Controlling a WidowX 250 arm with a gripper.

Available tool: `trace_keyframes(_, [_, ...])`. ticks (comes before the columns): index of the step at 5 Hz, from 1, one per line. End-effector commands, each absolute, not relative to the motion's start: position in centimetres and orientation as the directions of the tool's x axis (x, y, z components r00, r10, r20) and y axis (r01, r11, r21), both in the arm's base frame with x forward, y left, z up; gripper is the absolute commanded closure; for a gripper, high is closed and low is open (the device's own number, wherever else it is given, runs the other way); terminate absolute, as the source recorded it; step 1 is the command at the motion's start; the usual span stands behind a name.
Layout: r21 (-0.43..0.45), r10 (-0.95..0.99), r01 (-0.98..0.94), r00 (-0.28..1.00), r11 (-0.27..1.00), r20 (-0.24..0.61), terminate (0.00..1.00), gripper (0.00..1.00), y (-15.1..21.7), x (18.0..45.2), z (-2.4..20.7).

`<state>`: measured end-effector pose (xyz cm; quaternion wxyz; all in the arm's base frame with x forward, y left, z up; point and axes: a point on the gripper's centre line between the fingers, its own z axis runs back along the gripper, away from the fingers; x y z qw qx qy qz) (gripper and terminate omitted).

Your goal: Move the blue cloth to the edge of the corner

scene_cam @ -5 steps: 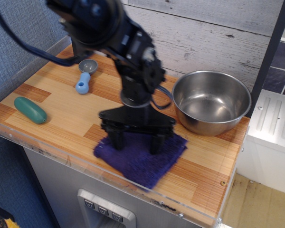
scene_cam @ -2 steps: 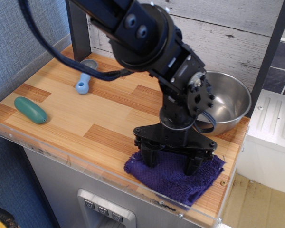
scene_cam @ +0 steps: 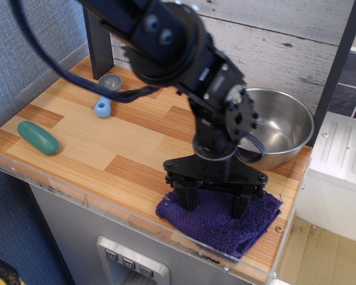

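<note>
The blue cloth (scene_cam: 217, 228) lies flat on the striped wood-grain countertop, at its front right corner (scene_cam: 278, 249). Its right edge is next to the small screw hole (scene_cam: 278, 228), and its front edge reaches the clear plastic rim (scene_cam: 136, 221). My black gripper (scene_cam: 213, 205) stands over the cloth's back half. Its fingers (scene_cam: 188, 199) are spread wide, with the tips on or just above the fabric and nothing held between them. The arm hides part of the cloth's back edge.
A steel bowl (scene_cam: 267, 126) stands right behind the gripper at the back right. A teal oval object (scene_cam: 38, 137) lies at the front left. A light blue scoop (scene_cam: 105, 100) lies at the back left by a black post (scene_cam: 98, 44). The counter drops off at the front and right.
The cloth slid right under the spread fingers, from the front middle to the front right corner. In the last moment the cloth has stayed put and the gripper shifted slightly left.
</note>
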<state>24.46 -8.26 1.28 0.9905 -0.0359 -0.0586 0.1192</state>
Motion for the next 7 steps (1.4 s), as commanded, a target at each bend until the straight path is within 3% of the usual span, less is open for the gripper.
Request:
trace_keyframes(1, [-0.164,0.276,-0.252,0.950,0.954,0.148,0.00,0.00,-8.4,26.3,5.5])
trace_keyframes(4, [-0.225,0.295,-0.245,0.929,0.943,0.224,0.00,0.00,-8.3,26.1,9.6])
trace_keyframes(6, [-0.225,0.295,-0.245,0.929,0.943,0.224,0.00,0.00,-8.3,26.1,9.6])
trace_keyframes(7, [-0.225,0.295,-0.245,0.929,0.943,0.224,1.00,0.00,-8.3,26.1,9.6])
